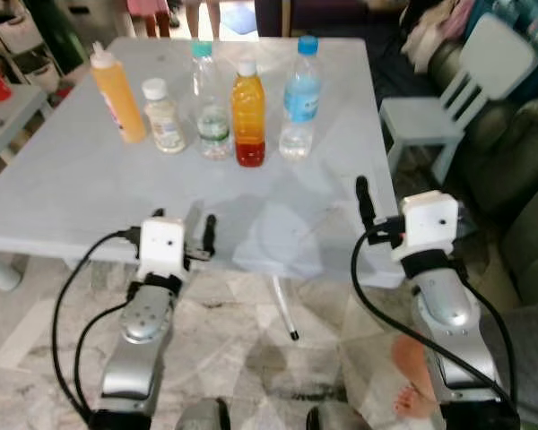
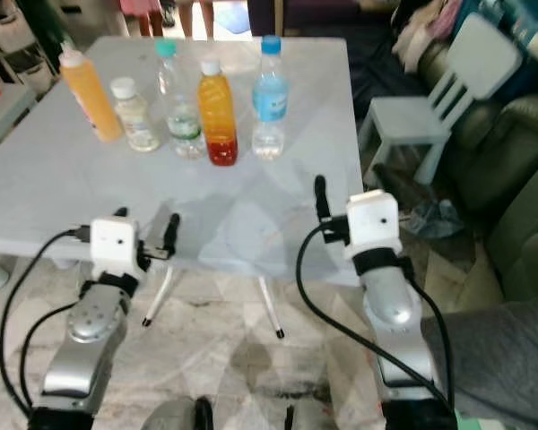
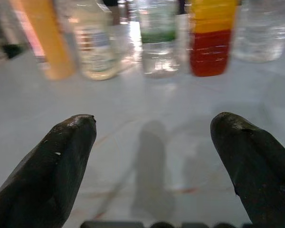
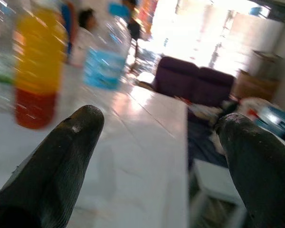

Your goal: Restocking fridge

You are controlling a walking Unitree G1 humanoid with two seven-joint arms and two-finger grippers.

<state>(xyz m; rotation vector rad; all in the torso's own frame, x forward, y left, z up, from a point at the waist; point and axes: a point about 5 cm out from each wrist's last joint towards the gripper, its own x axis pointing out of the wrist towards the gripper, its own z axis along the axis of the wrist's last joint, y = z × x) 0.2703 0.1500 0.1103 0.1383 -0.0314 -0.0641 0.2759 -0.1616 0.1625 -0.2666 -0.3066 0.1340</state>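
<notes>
Jaws apart, both grippers face five bottles [image 1: 248, 112]; labels unreadable.

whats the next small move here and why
Probably ease the right gripper forward toward the blue-label bottle. Both grippers are open and hold nothing, sitting at the table's near edge, while all five bottles stand in a row further back. That bottle is the nearest to the right arm. The left gripper can wait.
</notes>
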